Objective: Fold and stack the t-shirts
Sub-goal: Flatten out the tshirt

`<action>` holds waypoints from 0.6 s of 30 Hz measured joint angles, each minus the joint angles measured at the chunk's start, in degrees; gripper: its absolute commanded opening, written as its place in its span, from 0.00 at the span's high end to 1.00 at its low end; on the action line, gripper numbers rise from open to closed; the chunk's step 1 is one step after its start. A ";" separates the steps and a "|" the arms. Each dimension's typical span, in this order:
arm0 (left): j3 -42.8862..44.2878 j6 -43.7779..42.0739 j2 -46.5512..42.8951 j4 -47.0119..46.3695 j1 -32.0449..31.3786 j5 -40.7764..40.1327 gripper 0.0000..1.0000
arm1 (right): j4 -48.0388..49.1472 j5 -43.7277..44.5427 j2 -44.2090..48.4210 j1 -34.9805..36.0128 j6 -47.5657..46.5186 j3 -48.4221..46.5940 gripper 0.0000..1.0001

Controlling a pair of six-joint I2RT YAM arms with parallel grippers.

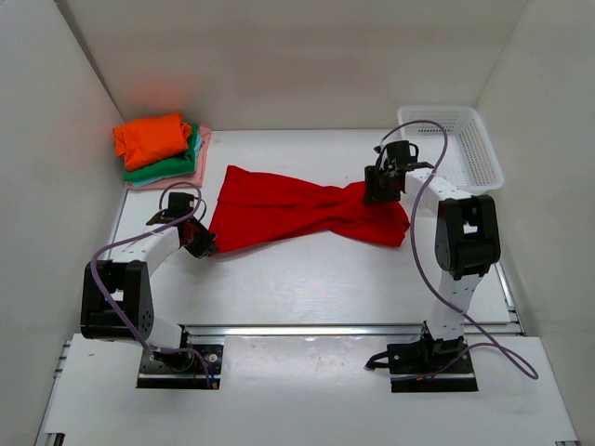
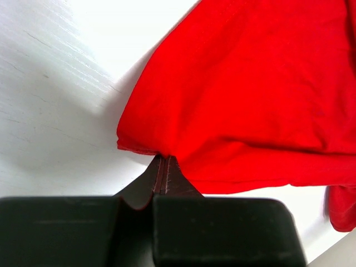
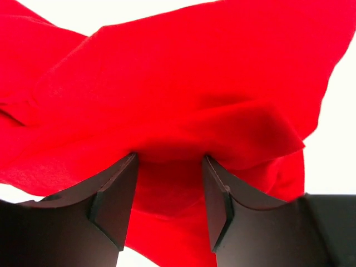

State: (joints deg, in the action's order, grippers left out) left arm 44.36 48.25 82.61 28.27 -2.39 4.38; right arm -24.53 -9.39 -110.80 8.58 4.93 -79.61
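Jaws of my left gripper (image 2: 163, 166) pinched the red shirt's (image 1: 297, 209) left corner; my right gripper (image 3: 169, 162) gaped at its bunched right end, shirt lying crosswise on the table (image 1: 307, 279).

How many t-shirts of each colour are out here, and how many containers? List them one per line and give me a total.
Red t-shirt: 1
Orange t-shirt: 1
Green t-shirt: 1
Light blue t-shirt: 1
Pale pink t-shirt: 1
White mesh basket: 1
Total: 6
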 measured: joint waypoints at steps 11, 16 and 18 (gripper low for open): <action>0.00 -0.22 0.00 -0.07 -0.02 0.59 1.00 | -1.73 -0.76 -2.29 0.44 -0.63 -2.32 1.00; -0.46 -0.17 0.00 -0.39 -0.02 0.76 1.00 | -3.58 -1.73 -0.92 -0.48 -0.55 -5.90 1.00; -0.74 -0.15 0.00 -0.50 -0.02 0.83 1.00 | -3.91 -2.12 1.11 -1.27 -0.44 -5.90 1.00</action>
State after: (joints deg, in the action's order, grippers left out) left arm 43.62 48.10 82.61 27.77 -2.42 5.21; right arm -28.45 -11.51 -109.69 7.31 4.49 -85.52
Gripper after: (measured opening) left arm 0.022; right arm 0.003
